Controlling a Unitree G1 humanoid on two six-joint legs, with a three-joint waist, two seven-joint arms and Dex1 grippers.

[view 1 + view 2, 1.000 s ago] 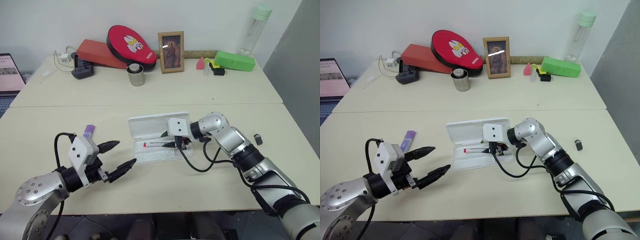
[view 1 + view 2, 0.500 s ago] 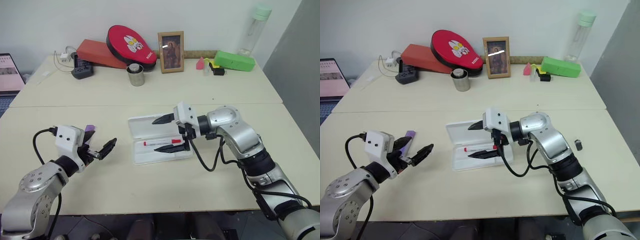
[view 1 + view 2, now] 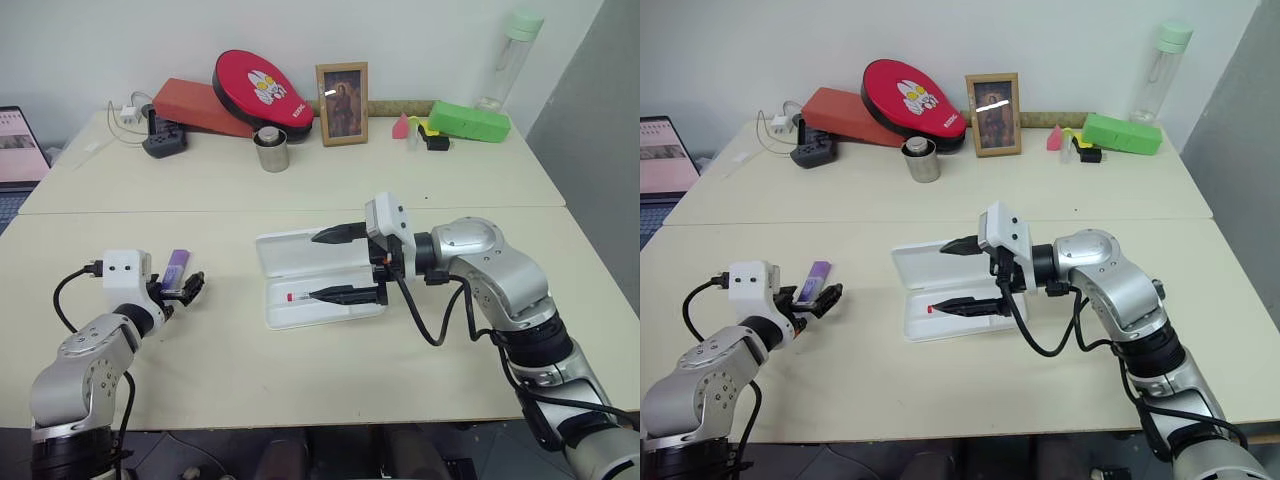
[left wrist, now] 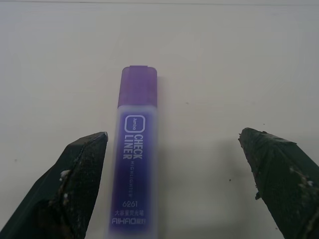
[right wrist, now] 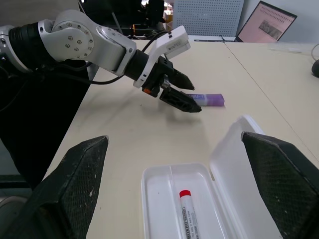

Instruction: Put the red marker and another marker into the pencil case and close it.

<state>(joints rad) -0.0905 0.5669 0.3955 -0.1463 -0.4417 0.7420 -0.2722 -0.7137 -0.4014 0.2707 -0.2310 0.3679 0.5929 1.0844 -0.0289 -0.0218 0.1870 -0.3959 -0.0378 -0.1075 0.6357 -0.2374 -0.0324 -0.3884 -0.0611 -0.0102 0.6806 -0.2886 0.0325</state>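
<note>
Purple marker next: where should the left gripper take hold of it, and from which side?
Grip the purple marker mid-barrel, across its flat label faces. It lies flat on the table, pointing away from the open left gripper, whose fingers already flank it; probably shift sideways to centre it, then descend.

The right gripper's lower finger (image 3: pixel 970 306) covers most of the red marker (image 3: pixel 931 308), and the purple marker's (image 4: pixel 133 164) near end gets cut off in the left wrist view.

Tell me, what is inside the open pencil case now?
Inside the pencil case lies the red marker, red cap showing. Its far end runs out of the right wrist view.
</note>
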